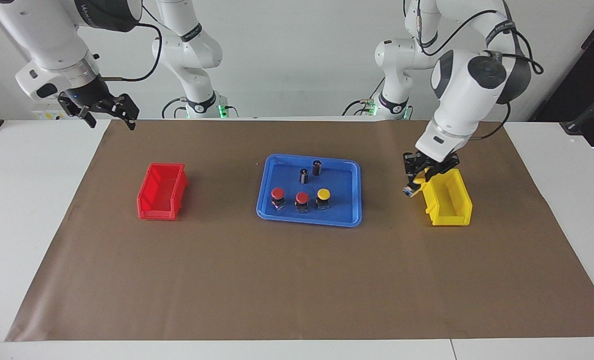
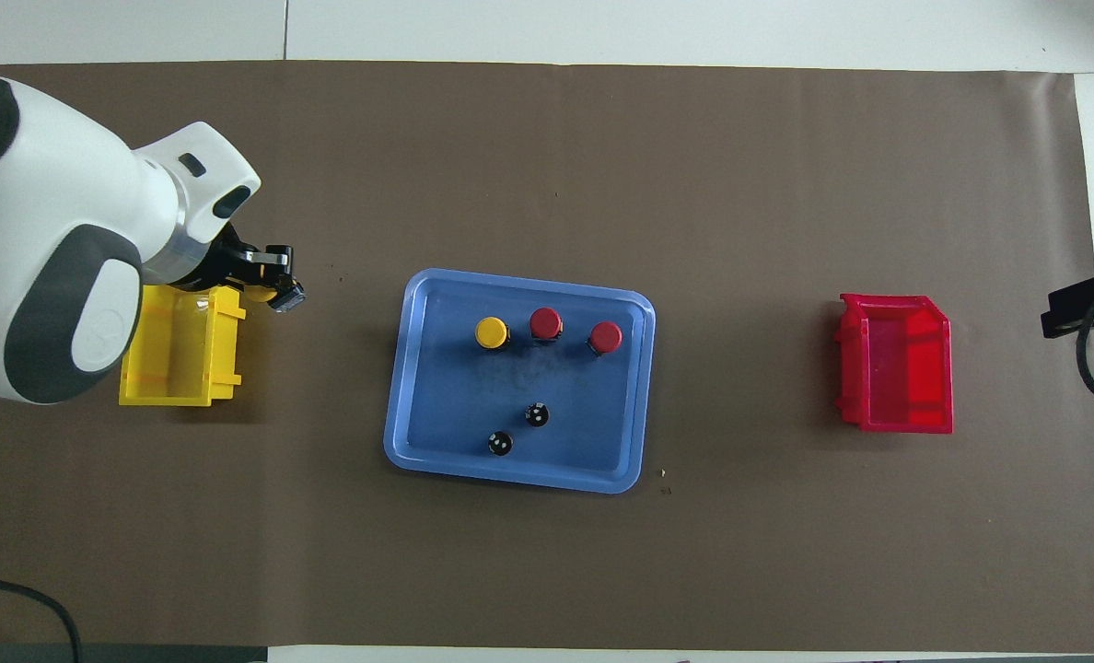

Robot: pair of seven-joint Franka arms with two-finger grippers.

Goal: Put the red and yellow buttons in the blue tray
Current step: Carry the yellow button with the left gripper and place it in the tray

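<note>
Transfer step. The left gripper (image 1: 413,186), clamped on the fourth button (image 1: 410,189), hangs over the yellow bin's (image 1: 449,202) edge; the blue tray (image 1: 355,194), mid-table, holds three. Next: carry across, lower, release. The right gripper (image 1: 108,111) waits open.

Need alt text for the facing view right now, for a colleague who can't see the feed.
The left gripper, shut on a yellow-capped push button, hangs beside the small yellow bin on its side toward the wide shallow blue plastic tray. That tray holds two red-capped buttons, one yellow-capped button and two dark cylinders. The right gripper waits open, raised near the table's edge.
</note>
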